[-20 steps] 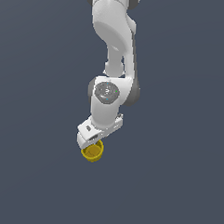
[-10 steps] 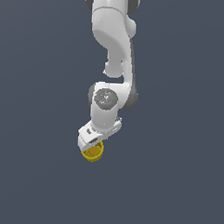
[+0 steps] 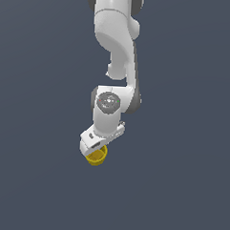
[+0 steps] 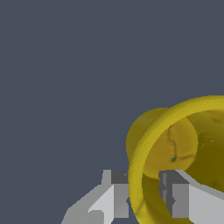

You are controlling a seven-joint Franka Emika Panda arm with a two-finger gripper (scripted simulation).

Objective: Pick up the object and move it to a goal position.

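White arm (image 3: 117, 64) reaching down through open grey space, clear on every side. Gripper (image 4: 146, 194) clamped on cup (image 3: 96, 155) wall, one finger (image 4: 117, 194) outside, one inside rim. Yellow cup directly beneath gripper, tilted.

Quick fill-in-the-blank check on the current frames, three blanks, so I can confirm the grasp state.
1. The cup is coloured ____.
2. In the wrist view, one finger sits inside the cup and the other sits ____ it.
3. In the exterior view, the cup sits directly ____ the gripper.

Missing words: yellow; outside; below
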